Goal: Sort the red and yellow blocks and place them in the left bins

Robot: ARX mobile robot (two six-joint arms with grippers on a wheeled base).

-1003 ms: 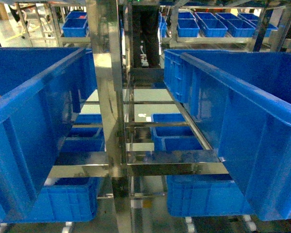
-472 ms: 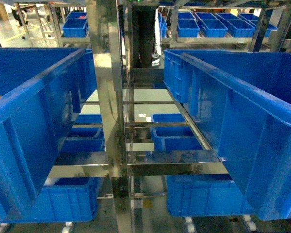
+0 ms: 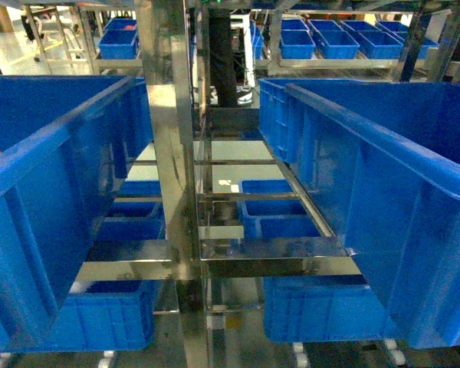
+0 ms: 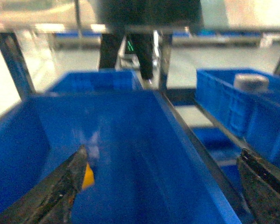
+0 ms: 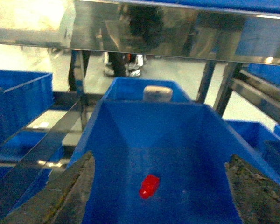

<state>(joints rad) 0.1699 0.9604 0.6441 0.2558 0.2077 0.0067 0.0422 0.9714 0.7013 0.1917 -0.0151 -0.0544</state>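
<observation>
A large blue bin (image 3: pixel 61 146) fills the left of the head view; neither gripper shows there. In the left wrist view my left gripper (image 4: pixel 162 151) hangs open over a deep blue bin (image 4: pixel 130 121). An orange-yellow block (image 4: pixel 88 176) lies inside it, half hidden behind the left finger (image 4: pixel 60 196). In the right wrist view my right gripper (image 5: pixel 161 156) is open above another blue bin (image 5: pixel 154 126). A red block (image 5: pixel 149 186) lies loose on that bin's floor, between and below the fingers, touching neither.
A steel rack post (image 3: pixel 172 153) and crossbars (image 3: pixel 276 264) stand between the left bin and a second big blue bin (image 3: pixel 414 161). More blue crates sit on lower and far shelves (image 3: pixel 322 38). A pale round object (image 5: pixel 157 93) rests on the crate behind.
The bins and rack stand as before in the head view. Only the dark figure behind the rack has shifted.
</observation>
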